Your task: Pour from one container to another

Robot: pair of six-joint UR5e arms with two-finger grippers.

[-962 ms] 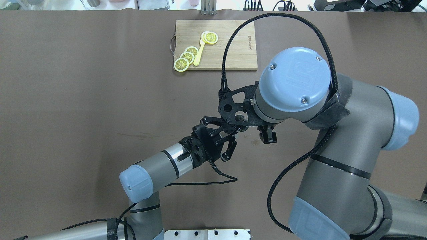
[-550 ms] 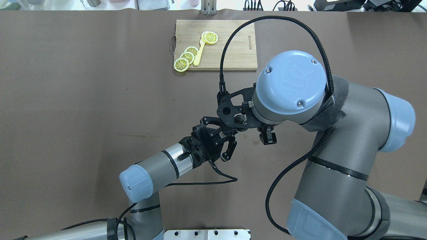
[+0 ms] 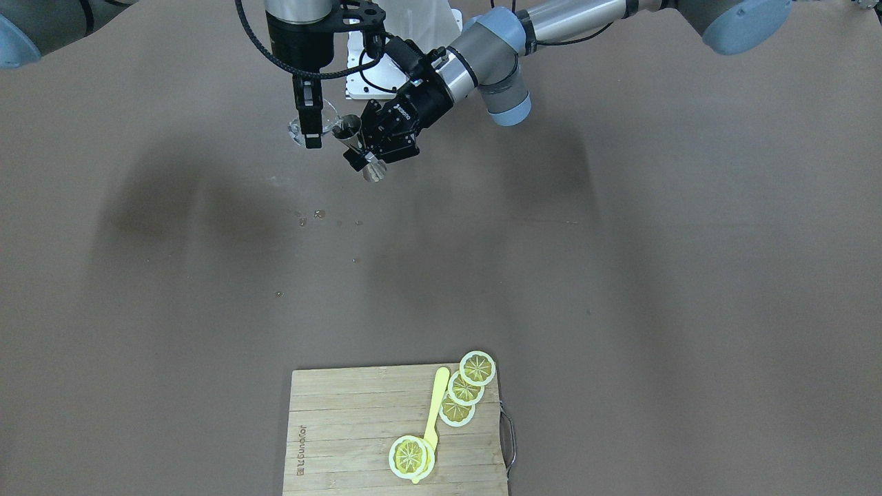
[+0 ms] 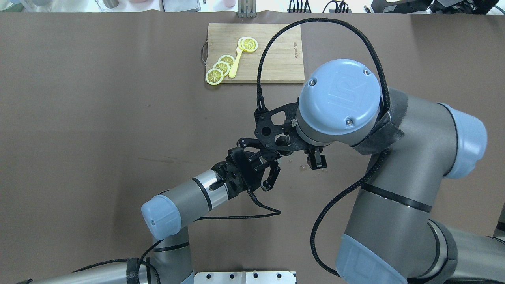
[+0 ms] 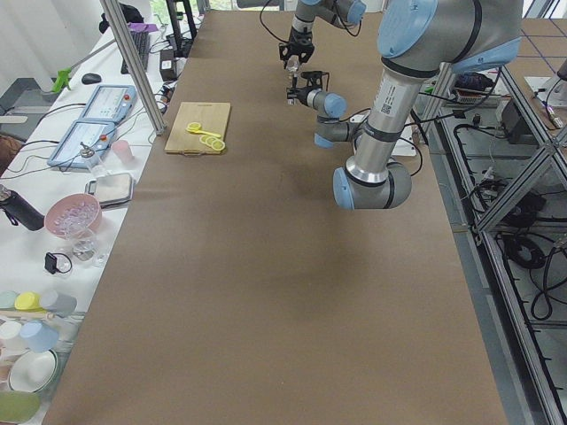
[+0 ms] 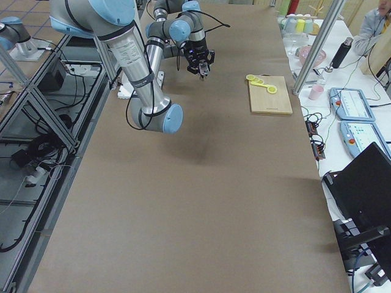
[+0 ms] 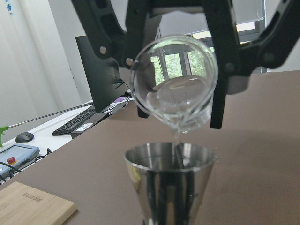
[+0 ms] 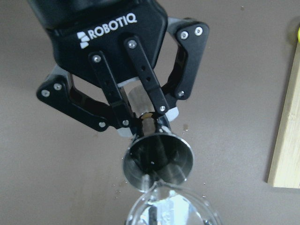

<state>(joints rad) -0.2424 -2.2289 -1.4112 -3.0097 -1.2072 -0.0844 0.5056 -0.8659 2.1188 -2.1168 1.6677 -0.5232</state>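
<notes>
Your left gripper [image 8: 145,119] is clenched on the narrow waist of the steel jigger [image 7: 171,183]. It holds the jigger upright in the air above the surface [image 4: 98,118]. That grip leaves the upper cone's mouth open and unobstructed as the target.

Your right gripper [image 7: 178,119] grasps the glass cup [image 7: 173,91] with one finger on each side. It holds the cup tipped steeply, with the pour lip down and just above the jigger's rim. A thin clear stream [image 7: 177,143] runs from the lip into the cone. I judge the pour to be under way, and the small gap between lip and rim helps the stream land inside. How full the jigger is cannot be read from these views.

The surface is a plain brown sheet. Below the two grippers lie a few small specks [image 3: 310,217] that look like spilled droplets, though they are too small to be sure.

Well away, at the edge far from the robot, sits a wooden cutting board [image 4: 276,59]. It carries lemon slices [image 4: 221,67] and a yellow utensil [image 4: 235,63].

Around the rig:
- A side bench [image 5: 53,266] along one side holds bowls and cups.
- A dark monitor [image 7: 101,70] and a keyboard [image 7: 77,124] stand off the surface.
- A person [image 6: 372,24] sits at the far corner.
</notes>
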